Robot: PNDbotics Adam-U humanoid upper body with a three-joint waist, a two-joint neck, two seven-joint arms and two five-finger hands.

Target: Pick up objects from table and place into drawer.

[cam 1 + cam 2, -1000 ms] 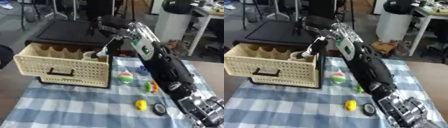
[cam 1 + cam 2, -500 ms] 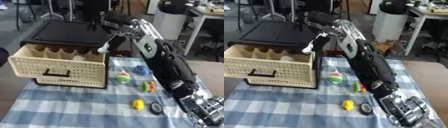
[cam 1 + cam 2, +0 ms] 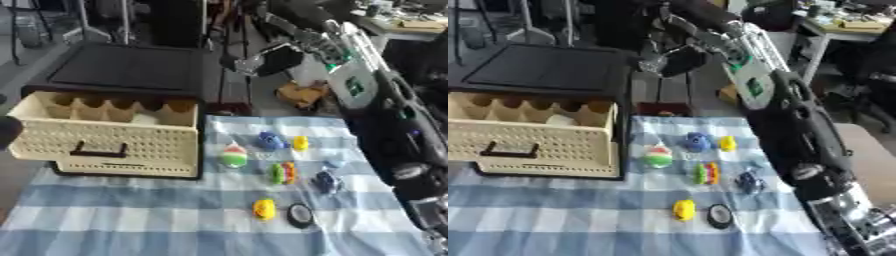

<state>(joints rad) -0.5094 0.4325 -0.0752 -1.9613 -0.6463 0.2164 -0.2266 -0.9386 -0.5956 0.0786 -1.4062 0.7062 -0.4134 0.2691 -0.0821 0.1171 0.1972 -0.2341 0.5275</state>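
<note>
A cream perforated drawer (image 3: 114, 145) stands pulled out of a black cabinet (image 3: 131, 67) at the left, with a white thing (image 3: 144, 118) lying inside it. On the checked cloth (image 3: 131, 225) lie several small objects: a green, white and red egg shape (image 3: 234, 155), a blue thing (image 3: 271, 141), a small yellow one (image 3: 300, 143), a green and red one (image 3: 282, 172), a dark blue one (image 3: 325, 182), a yellow one (image 3: 263, 208) and a black disc (image 3: 300, 215). My right hand (image 3: 677, 59) hangs open and empty, high behind the drawer's right end.
My right arm (image 3: 385, 115) runs along the cloth's right side from the lower right corner. A brown lump (image 3: 302, 93) lies beyond the cloth's far edge. A dark rounded shape (image 3: 7, 131) shows at the left edge beside the drawer. Furniture crowds the background.
My right hand has lifted from over the drawer's right end and drawn back up and to the right. The whole view has also shifted.
</note>
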